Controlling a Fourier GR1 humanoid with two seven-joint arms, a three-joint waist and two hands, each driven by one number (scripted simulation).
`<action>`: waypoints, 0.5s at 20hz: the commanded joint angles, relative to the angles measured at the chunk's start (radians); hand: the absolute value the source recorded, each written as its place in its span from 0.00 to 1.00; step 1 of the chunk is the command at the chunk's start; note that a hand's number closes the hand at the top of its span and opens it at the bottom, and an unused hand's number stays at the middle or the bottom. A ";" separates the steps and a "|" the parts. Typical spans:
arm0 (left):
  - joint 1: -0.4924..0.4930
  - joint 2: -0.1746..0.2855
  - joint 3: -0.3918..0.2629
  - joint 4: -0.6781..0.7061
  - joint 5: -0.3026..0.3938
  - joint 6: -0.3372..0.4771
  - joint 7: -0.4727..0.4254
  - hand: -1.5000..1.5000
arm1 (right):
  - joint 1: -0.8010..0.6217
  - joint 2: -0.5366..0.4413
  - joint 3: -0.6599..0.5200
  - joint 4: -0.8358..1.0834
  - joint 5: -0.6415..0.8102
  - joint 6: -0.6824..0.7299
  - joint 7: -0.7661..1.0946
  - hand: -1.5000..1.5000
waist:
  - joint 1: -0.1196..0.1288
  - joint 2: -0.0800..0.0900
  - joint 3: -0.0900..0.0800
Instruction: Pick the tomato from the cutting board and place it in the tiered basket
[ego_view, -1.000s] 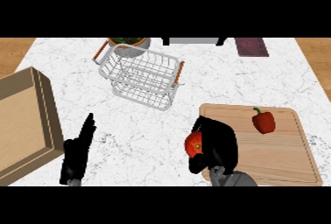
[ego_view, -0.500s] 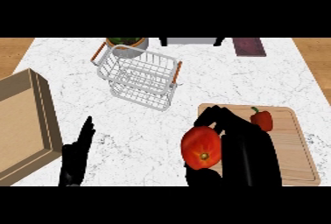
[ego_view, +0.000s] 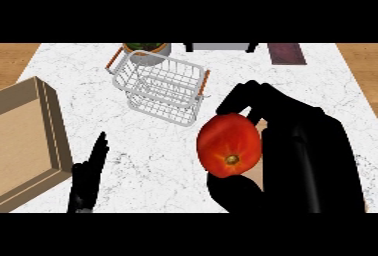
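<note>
The red tomato (ego_view: 229, 145) hangs high above the counter, close to the head view, held in my right hand (ego_view: 299, 150), whose fingers and thumb curl round it from the right and below. The white wire tiered basket (ego_view: 164, 86) stands on the counter at the back, up and left of the tomato. The cutting board is almost wholly hidden behind my right hand. My left hand (ego_view: 88, 175) rests at the lower left, fingers straight and pointing away, holding nothing.
A wooden tray (ego_view: 29, 135) lies along the left edge. Behind the basket stands a pot with a green plant (ego_view: 148, 50). A dark reddish block (ego_view: 286, 53) and a grey object (ego_view: 218, 47) sit at the counter's far edge.
My right hand has lifted the tomato off the cutting board, up toward the camera and a little toward the basket. It now hides the board and the red pepper. The left hand has stayed put.
</note>
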 joint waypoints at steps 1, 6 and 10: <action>0.009 0.004 0.006 -0.014 0.004 -0.010 -0.006 0.50 | -0.165 0.011 -0.083 0.119 -0.047 0.063 0.185 1.00 | 0.009 0.002 0.000; -0.002 -0.002 0.012 0.016 0.001 -0.015 -0.022 0.50 | -0.269 0.011 -0.168 0.302 -0.076 -0.004 0.158 1.00 | 0.016 0.005 0.000; 0.025 0.009 -0.013 -0.082 -0.012 -0.014 0.041 0.50 | -0.325 0.011 -0.196 0.472 -0.081 -0.092 0.108 1.00 | 0.026 0.005 0.002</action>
